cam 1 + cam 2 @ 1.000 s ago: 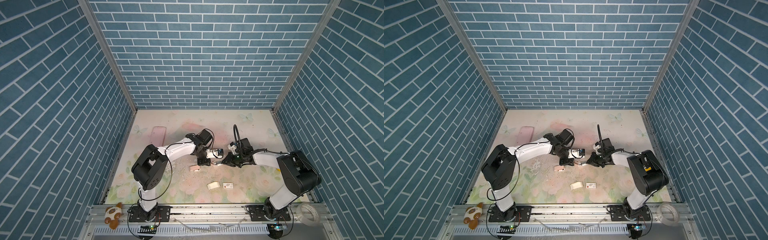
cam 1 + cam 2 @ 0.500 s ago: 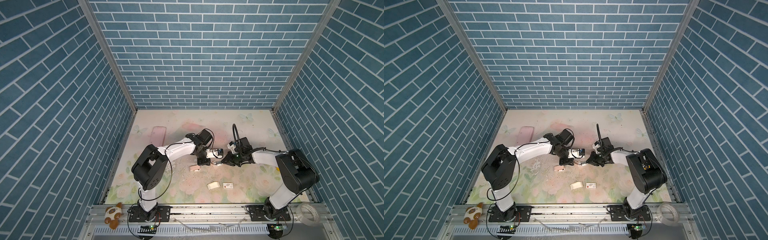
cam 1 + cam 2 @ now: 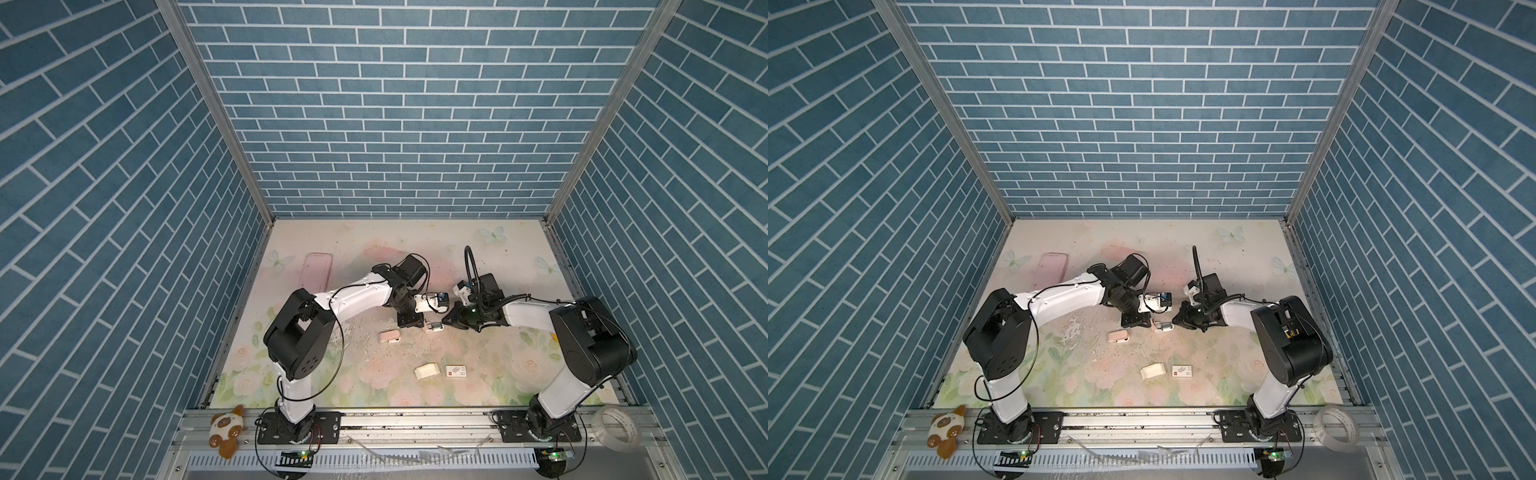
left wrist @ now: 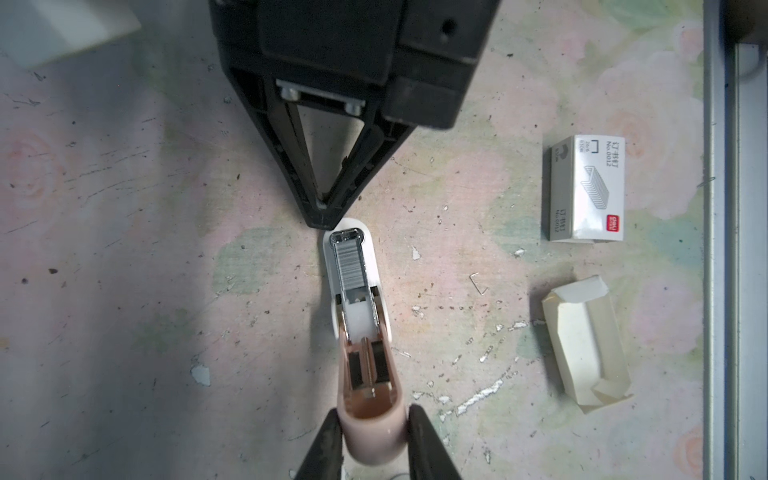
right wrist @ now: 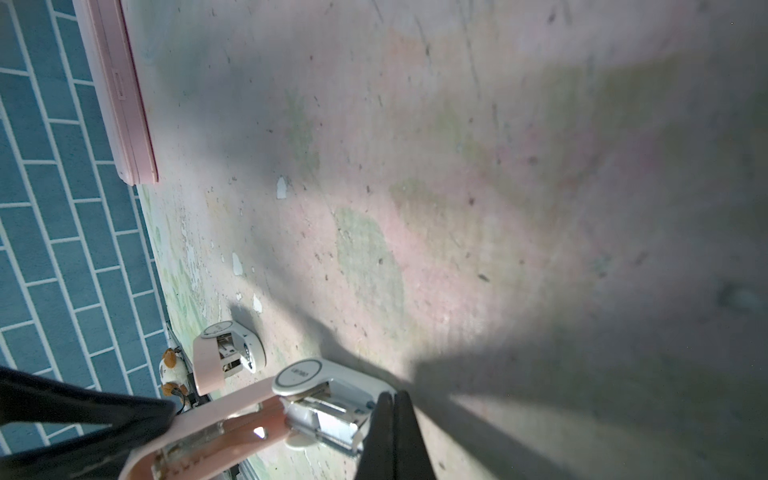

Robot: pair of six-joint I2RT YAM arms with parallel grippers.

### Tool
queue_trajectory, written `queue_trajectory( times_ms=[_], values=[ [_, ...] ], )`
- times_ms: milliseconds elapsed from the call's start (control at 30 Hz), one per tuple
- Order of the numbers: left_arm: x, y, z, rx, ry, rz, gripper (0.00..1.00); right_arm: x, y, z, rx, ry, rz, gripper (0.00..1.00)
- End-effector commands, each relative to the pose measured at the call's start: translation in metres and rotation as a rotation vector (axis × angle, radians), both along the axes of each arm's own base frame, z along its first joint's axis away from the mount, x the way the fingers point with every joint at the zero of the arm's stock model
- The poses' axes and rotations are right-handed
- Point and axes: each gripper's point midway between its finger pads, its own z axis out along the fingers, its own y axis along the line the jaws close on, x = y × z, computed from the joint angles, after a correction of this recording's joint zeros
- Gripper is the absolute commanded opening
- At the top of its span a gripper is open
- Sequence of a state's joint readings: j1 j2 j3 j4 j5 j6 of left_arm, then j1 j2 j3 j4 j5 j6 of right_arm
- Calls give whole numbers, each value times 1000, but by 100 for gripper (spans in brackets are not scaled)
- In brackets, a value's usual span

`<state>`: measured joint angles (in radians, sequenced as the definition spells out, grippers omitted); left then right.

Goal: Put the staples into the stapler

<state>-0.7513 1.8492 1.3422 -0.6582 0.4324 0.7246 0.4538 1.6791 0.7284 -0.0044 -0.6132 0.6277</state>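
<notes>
The stapler [image 4: 357,299] is held open, tilted up off the mat, its pink lid swung back from the white base. A silvery strip of staples [image 4: 351,262] sits in its metal channel. My left gripper [image 4: 374,411] holds the rounded end of the pink lid. My right gripper [image 4: 322,218] is shut with nothing between its fingers, its tips touching the stapler's front end [image 5: 324,399]. In both top views the two grippers [image 3: 411,322] [image 3: 446,322] meet at the stapler [image 3: 434,327] mid-table. The white tray [image 4: 586,345] and the red-marked sleeve [image 4: 588,195] lie empty beside it.
A second pink-and-white stapler [image 3: 389,336] lies just left of the held one. A pink flat case [image 3: 318,272] rests at the back left. A soft toy [image 3: 226,430] and a tape roll [image 3: 617,428] sit on the front rail. Loose staples [image 4: 476,282] dot the mat.
My right gripper has drawn a little closer to the stapler's front end and its fingers have come fully together. The left arm and the stapler have stayed put.
</notes>
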Motion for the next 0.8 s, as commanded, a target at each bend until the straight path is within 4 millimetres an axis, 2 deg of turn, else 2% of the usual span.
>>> queue_trajectory(
  times_ms=[0,333,533,700,767],
  values=[
    [-2,-7,0,-13,28,-5,30,-15,-1,-15,-42,48,32,4],
    [-3,-9,-5,-6,34,-3,31,-15,-2,-13,-45,34,23,3],
    [-3,-4,1,-6,9,-2,46,-16,-3,-14,-49,33,21,3],
    [-7,3,-3,10,6,-2,46,-16,-3,-15,-47,32,20,3],
    [-8,5,-6,12,9,2,42,-16,-4,-15,-47,34,19,3]
  ],
)
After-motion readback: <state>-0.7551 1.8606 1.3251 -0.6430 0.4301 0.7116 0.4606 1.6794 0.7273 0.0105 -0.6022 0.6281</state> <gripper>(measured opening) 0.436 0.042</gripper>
